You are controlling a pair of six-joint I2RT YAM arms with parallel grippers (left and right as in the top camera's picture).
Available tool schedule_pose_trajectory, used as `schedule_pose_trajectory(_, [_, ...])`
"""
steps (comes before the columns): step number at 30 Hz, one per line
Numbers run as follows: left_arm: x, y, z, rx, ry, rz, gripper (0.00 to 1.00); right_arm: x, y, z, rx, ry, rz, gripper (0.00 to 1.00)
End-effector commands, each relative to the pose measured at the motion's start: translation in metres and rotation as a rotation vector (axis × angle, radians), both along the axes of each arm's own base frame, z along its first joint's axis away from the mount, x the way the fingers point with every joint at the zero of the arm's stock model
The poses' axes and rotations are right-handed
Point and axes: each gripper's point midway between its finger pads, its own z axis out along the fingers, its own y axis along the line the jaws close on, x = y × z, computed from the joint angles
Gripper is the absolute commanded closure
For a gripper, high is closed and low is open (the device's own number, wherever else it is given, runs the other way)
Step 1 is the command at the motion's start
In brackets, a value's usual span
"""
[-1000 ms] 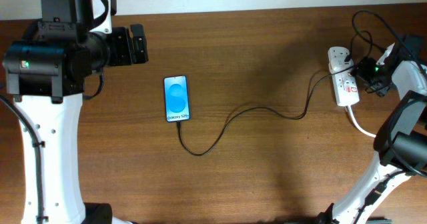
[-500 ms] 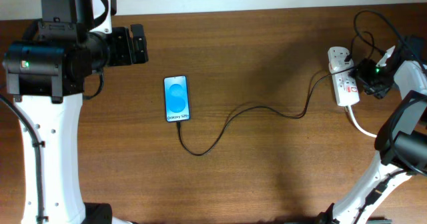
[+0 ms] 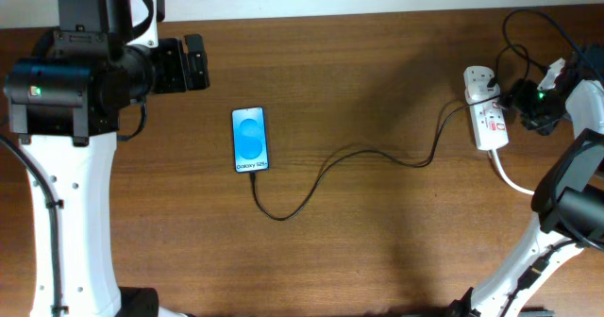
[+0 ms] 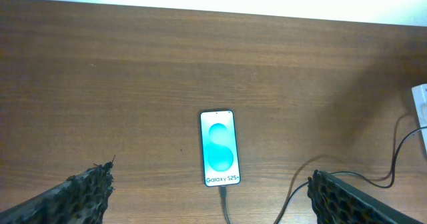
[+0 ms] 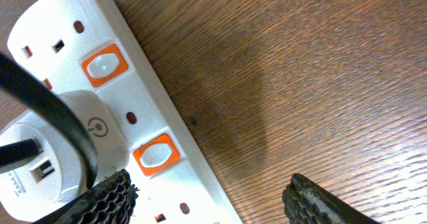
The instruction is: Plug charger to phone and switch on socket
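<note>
1. The socket (image 5: 120, 97) lies ahead of my right gripper (image 5: 210, 197) and towards its left finger, running diagonally under the wrist camera. A white adapter (image 5: 60, 164) is plugged in near that finger. The near switch (image 5: 155, 155), orange-framed, sits just beside the adapter, and a far switch (image 5: 105, 65) sits further up the strip by an empty outlet.
2. My right gripper is wide open and holds nothing. It hangs close above the strip, with neither finger touching it as far as I can tell.
3. The charger (image 3: 279, 218) trails from the socket across the table (image 3: 377, 72), starting close by this gripper's left finger, and meets the lower edge of the phone (image 3: 249, 140). It looks plugged in, though I cannot confirm it is fully seated.
4. My left gripper (image 4: 217, 194) is also spread wide and empty. It hovers back from the phone, which shows between its fingers.
5. I judge the switching to be the step in hand. Whether either rocker is already on, I cannot tell.
6. Risks:
   - If I come down too far forward I would press the far switch, which seems to serve the empty outlet.
   - An off-centre push could slide or tilt the unheld strip.
   - My left finger could snag the black lead at the adapter and loosen the plug.
</note>
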Motion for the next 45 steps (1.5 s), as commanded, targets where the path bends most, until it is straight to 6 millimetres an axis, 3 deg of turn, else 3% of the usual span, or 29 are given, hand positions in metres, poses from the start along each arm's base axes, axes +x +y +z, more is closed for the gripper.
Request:
schedule_pose_trajectory(1, [-0.001,0.005,0.007,0.004,-0.022,0.015,0.01,0.0,-0.014,-0.005,-0.066,0.024,-0.011,0.24])
schedule_pose_trajectory(4, [-0.001,0.005,0.007,0.004,-0.022,0.015,0.01,-0.002,-0.01,-0.03,-0.046,0.061,-0.008,0.24])
schedule_pose_trajectory(10, [-0.002,0.005,0.007,0.005,-0.018,0.015,0.01,0.01,0.004,-0.029,-0.039,0.031,0.018,0.24])
schedule_pose_trajectory(17, [-0.002,0.005,0.007,0.005,-0.018,0.015,0.01,0.005,0.015,-0.032,-0.003,0.055,0.034,0.24])
schedule_pose_trajectory(21, [-0.002,0.005,0.007,0.005,-0.018,0.015,0.01,0.012,0.035,-0.032,-0.007,0.058,0.087,0.25])
schedule_pose_trajectory(27, [-0.002,0.005,0.007,0.005,-0.018,0.015,0.01,0.008,0.042,-0.033,0.027,0.074,0.095,0.26])
schedule_pose_trajectory(32, [-0.002,0.005,0.006,0.005,-0.015,0.015,0.01,0.002,0.053,-0.052,0.097,0.105,0.106,0.27])
schedule_pose_trajectory(35, [-0.002,0.005,0.006,0.005,-0.015,0.015,0.01,0.003,0.045,-0.051,0.091,0.097,0.087,0.26])
schedule_pose_trajectory(37, [-0.003,0.005,0.006,0.005,-0.015,0.015,0.01,0.001,0.017,-0.026,0.075,0.053,0.021,0.25])
schedule_pose_trajectory(39, [-0.003,0.005,0.006,0.005,-0.015,0.015,0.01,-0.008,-0.013,0.015,0.052,0.012,-0.039,0.25])
schedule_pose_trajectory(40, [-0.003,0.005,0.006,0.005,-0.015,0.015,0.01,-0.02,-0.03,0.049,0.038,-0.012,-0.081,0.25])
schedule_pose_trajectory(41, [-0.003,0.005,0.006,0.005,-0.015,0.015,0.01,-0.029,-0.037,0.069,0.028,-0.027,-0.103,0.25])
schedule_pose_trajectory(43, [-0.003,0.005,0.006,0.005,-0.015,0.015,0.01,-0.052,-0.033,0.115,0.048,-0.043,-0.154,0.24])
schedule_pose_trajectory(45, [-0.003,0.005,0.006,0.005,-0.015,0.015,0.01,-0.067,0.003,0.175,0.108,-0.135,-0.106,0.24])
